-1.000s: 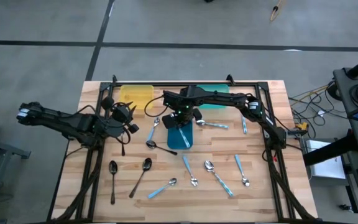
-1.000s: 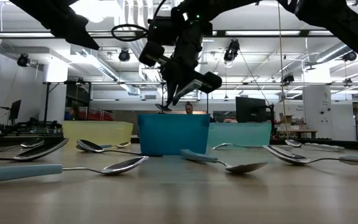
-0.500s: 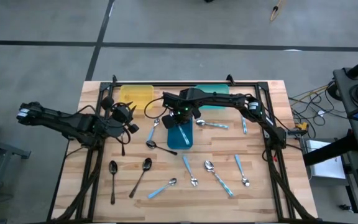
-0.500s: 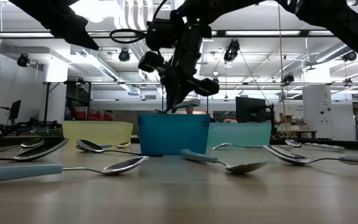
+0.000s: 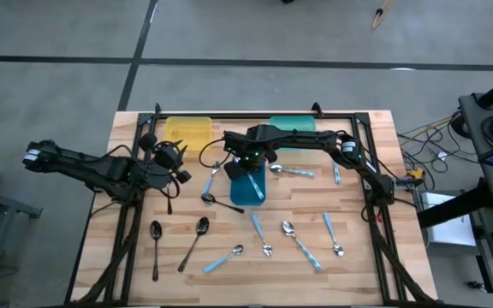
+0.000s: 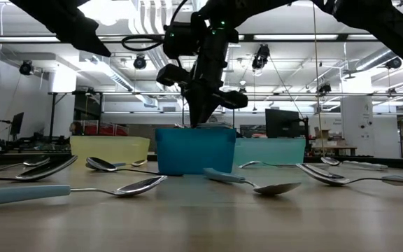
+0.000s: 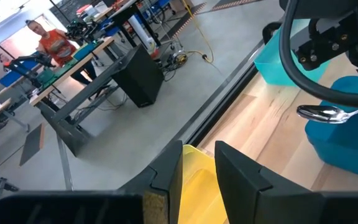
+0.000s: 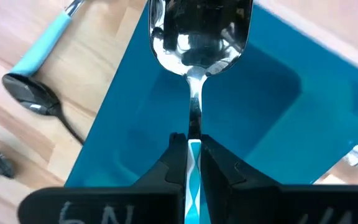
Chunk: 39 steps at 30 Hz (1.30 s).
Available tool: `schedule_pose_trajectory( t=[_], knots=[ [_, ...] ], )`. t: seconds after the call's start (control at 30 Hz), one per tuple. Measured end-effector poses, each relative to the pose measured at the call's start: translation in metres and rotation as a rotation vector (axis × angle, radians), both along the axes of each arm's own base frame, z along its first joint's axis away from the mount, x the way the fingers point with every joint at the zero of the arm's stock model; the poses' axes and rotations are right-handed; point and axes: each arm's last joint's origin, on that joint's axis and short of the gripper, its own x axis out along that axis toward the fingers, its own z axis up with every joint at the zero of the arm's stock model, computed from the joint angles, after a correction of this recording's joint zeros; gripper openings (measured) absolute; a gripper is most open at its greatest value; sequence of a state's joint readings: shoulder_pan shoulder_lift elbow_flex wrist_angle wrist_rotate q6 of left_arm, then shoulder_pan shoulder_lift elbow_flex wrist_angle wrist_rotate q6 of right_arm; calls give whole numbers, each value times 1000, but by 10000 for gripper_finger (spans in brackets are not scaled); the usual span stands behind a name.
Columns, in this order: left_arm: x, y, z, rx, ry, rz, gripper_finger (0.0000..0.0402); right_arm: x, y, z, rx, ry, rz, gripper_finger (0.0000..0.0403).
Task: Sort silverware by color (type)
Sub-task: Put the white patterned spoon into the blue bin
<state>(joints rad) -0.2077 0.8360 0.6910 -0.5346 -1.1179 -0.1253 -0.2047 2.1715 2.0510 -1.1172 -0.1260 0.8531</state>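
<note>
The wooden table point(image 5: 358, 257) carries three trays along its far side: a yellow tray point(image 5: 187, 130), a teal tray point(image 5: 302, 128) and, nearer the middle, a blue tray point(image 5: 248, 186). Loose spoons lie over the near half: two black spoons point(image 5: 197, 235) toward the left, a row of blue-handled spoons point(image 5: 302, 244) toward the right, and one more black spoon point(image 5: 216, 201) just beside the blue tray's left edge.

The right arm reaches across from the right side, and the right gripper point(image 8: 192, 163) hangs directly over the blue tray, its fingers clamped together on the light blue handle of a spoon point(image 8: 197, 37). The shiny bowl of that held spoon points out ahead of the fingers, above the tray's open inside; in the low view it sits just at the level of the tray's rim, so it looks close to going in but is not yet let go.

The left arm waits over the left side of the table near the yellow tray. The left gripper point(image 7: 194, 177) has its fingers a little apart with nothing between them.

The step in hand looks like dropping a blue-handled spoon into the blue tray. The next move calls for opening the right fingers so the spoon falls inside the walls, not across the rim, then lifting clear and going for another blue-handled spoon on the near right; the black spoons are still to be sorted
</note>
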Motion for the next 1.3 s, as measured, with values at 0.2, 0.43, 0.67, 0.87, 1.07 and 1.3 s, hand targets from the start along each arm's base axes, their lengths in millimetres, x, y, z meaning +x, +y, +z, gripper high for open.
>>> schedule_pose_trajectory(
  t=[0.2, 0.43, 0.67, 0.87, 1.07, 1.3],
  knots=[
    [0, 0, 0, 0, 1, 0, 76, 0, 1, 0, -15, 3, 2, 15],
    [0, 0, 0, 0, 1, 0, 76, 1, 3, -1, -13, 5, -5, 15],
    [0, 0, 0, 0, 2, 0, 76, 1, 7, -1, -12, 4, 3, 15],
    [0, 0, 0, 0, 2, 0, 76, 3, 13, 0, -12, 1, 15, 15],
    [0, 0, 0, 0, 2, 0, 76, 3, 13, -1, -12, 0, 16, 15],
    [0, 0, 0, 0, 2, 0, 76, 4, 13, -6, -13, -7, 16, 15]
  ],
)
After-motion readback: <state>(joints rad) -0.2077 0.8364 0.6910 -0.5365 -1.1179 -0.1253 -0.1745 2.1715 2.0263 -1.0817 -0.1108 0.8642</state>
